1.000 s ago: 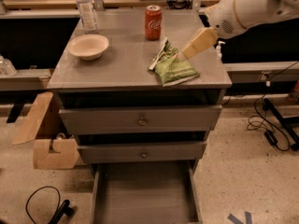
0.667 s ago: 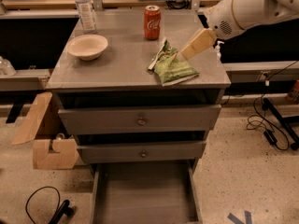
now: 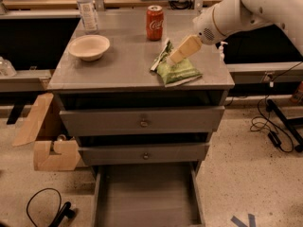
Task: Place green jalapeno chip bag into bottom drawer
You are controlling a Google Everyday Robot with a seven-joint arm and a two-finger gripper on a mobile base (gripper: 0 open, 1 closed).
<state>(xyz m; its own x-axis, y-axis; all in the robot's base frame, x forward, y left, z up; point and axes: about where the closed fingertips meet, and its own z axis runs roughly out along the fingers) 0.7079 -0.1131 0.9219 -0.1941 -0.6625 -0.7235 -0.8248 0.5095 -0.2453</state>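
Observation:
The green jalapeno chip bag (image 3: 177,70) lies crinkled on the right front part of the grey cabinet top (image 3: 123,65). My gripper (image 3: 175,56) reaches in from the upper right on a white arm, its cream-coloured fingers (image 3: 184,48) pointing down-left and hovering above the bag's upper edge. The bottom drawer (image 3: 147,195) is pulled out below the cabinet, its flat grey floor showing nothing inside. The two upper drawers with round knobs are closed.
A red soda can (image 3: 155,22) stands at the back of the top. A white bowl (image 3: 89,47) sits at left and a clear water bottle (image 3: 87,9) behind it. A cardboard box (image 3: 47,138) lies on the floor at left. Cables lie at right.
The gripper has shifted slightly down-left toward the bag. The bag has not moved.

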